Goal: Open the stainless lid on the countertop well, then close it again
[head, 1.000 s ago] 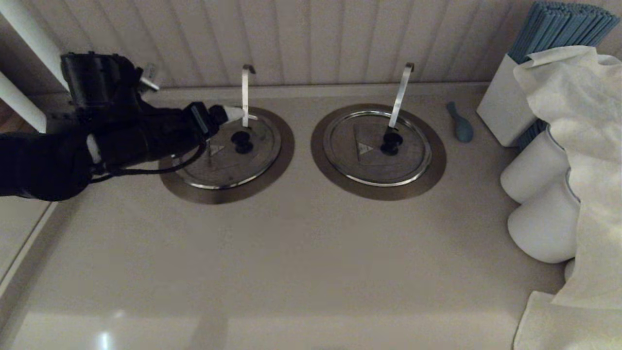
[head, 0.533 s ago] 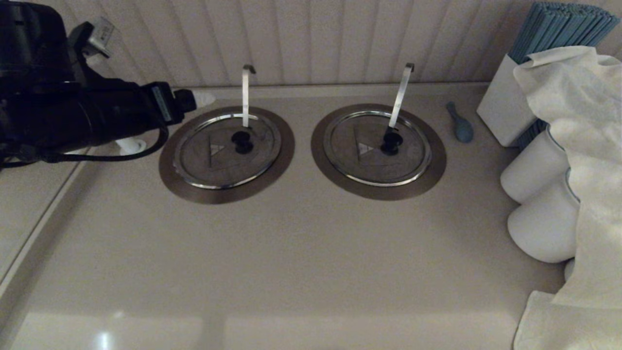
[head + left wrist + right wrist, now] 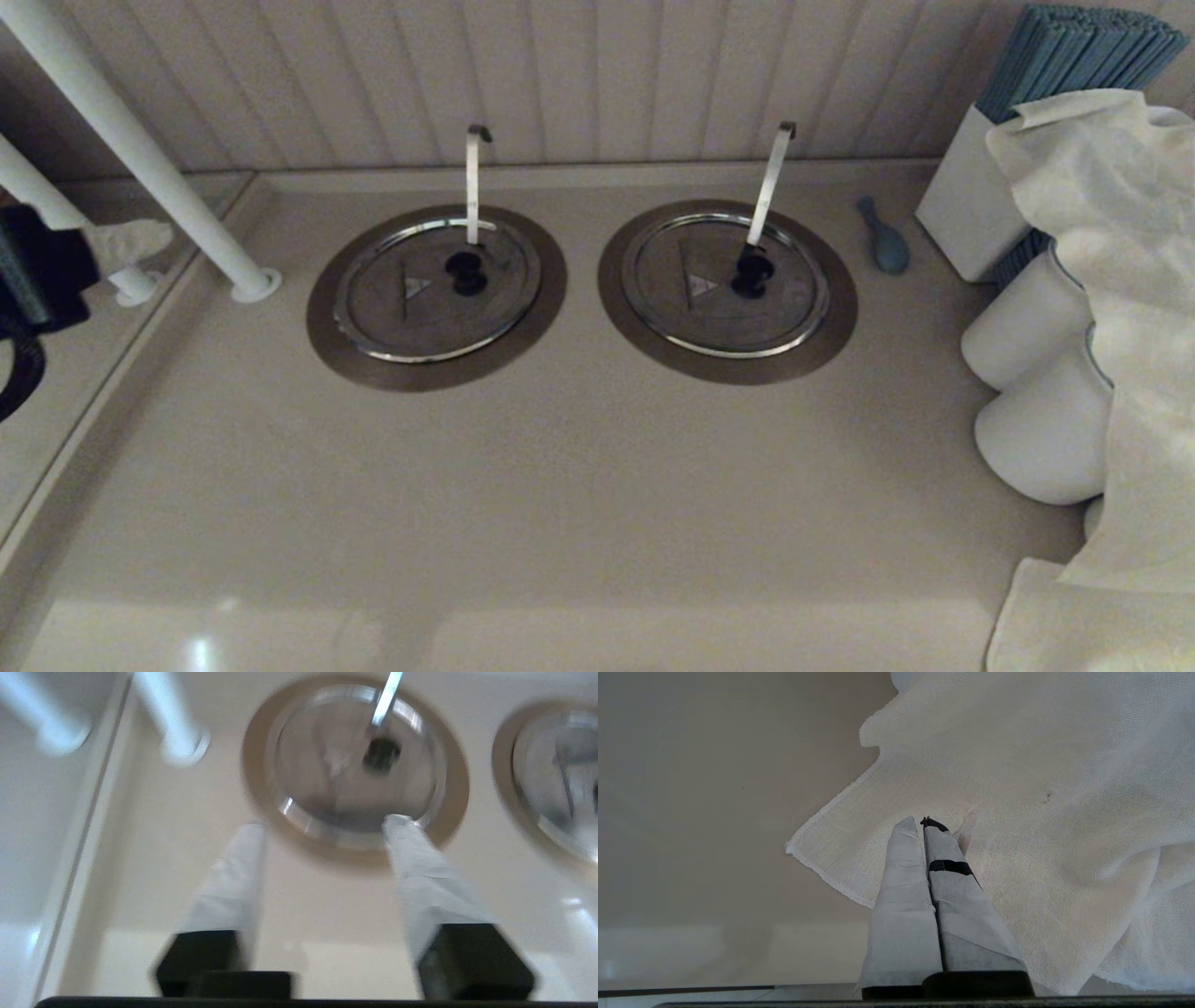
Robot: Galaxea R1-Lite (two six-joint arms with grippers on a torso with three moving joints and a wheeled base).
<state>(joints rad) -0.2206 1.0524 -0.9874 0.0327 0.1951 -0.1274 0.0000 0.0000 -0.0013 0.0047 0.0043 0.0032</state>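
Observation:
The stainless lid (image 3: 411,313) lies flat and closed on the countertop well, whose brown collar (image 3: 551,280) rings it. Its black knob (image 3: 465,273) sits at the centre, beside the slim upright hook-topped handle (image 3: 472,187). My left arm (image 3: 37,271) is at the far left edge of the head view, well away from the lid. In the left wrist view the left gripper (image 3: 325,823) is open and empty, with the lid (image 3: 327,732) and knob (image 3: 382,753) ahead of it. My right gripper (image 3: 922,822) is shut and parked over a white cloth (image 3: 1041,788).
The twin lid (image 3: 691,313) with a slanted handle (image 3: 771,182) sits to the right. Two white posts (image 3: 140,159) rise at the left, beside a raised ledge. A blue spoon (image 3: 885,238), a white box (image 3: 971,201), white cups (image 3: 1027,327) and draped cloth (image 3: 1130,280) crowd the right.
My left arm has pulled back from over the lid to the far left edge of the head view. The lid has stayed flat and closed.

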